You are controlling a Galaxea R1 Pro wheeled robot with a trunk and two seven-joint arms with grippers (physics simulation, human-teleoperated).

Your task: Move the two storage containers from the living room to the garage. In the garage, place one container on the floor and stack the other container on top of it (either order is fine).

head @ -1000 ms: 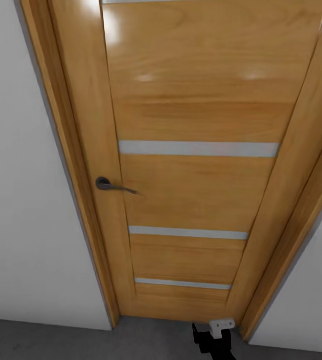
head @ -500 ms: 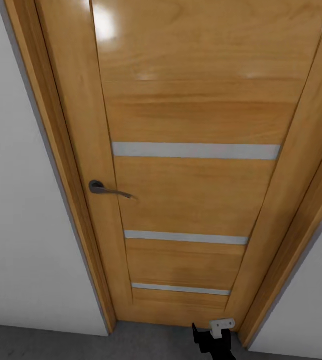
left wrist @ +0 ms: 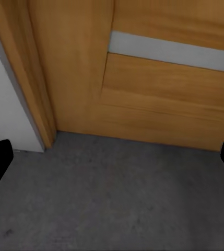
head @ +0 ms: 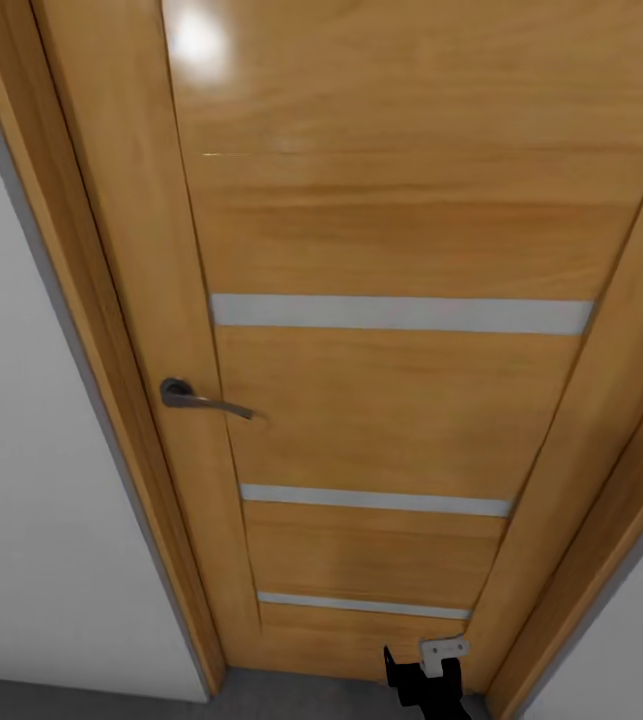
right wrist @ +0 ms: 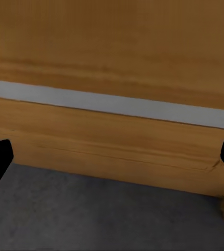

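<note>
Currently both grippers are spread and empty; press the dark metal lever handle [head: 201,398] to open the honey-coloured wooden door [head: 391,400].

Door [head: 391,400] ahead, handle [head: 201,398] at left

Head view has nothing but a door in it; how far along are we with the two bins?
Nothing looks done from here: no bin is in sight. The robot faces a closed wooden door with its lever handle, on grey floor. The left gripper and right gripper are open and hold nothing. Fetching, carrying and stacking appear left.
</note>
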